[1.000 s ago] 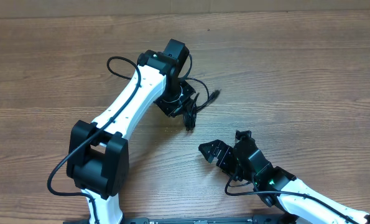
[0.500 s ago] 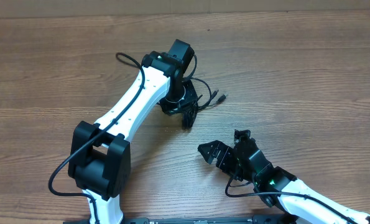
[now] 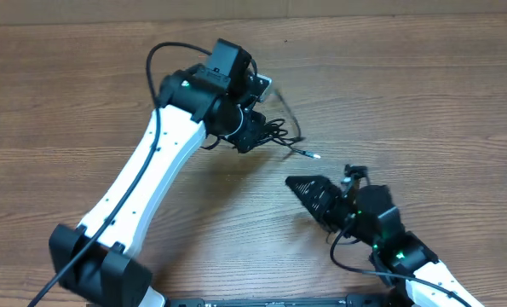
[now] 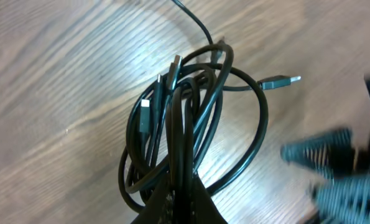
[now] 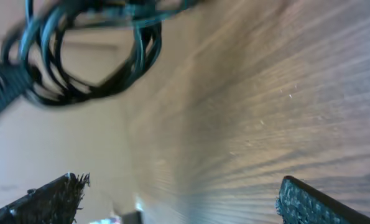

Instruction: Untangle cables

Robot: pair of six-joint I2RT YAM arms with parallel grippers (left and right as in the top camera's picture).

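Observation:
The cables (image 3: 276,130) are a bundle of thin black loops hanging from my left gripper (image 3: 251,135), which is shut on them above the wooden table (image 3: 423,102). In the left wrist view the coil (image 4: 191,118) hangs in front of the closed fingers (image 4: 204,208), and a silver plug (image 4: 285,80) sticks out to the right. That plug (image 3: 311,155) points toward my right gripper (image 3: 300,186), which stands open just below and right of the bundle. The right wrist view shows the cables (image 5: 79,59) up at the top left, well ahead of its wide-apart fingers (image 5: 306,202).
Thick black arm cables loop over the left arm (image 3: 164,60) and beside the right arm (image 3: 355,260). The right gripper shows as a blur (image 4: 334,155) at the right of the left wrist view.
My left arm has lifted and swung the cable bundle up and back, and a plug end now trails out to the right. The right gripper has moved up toward the bundle.

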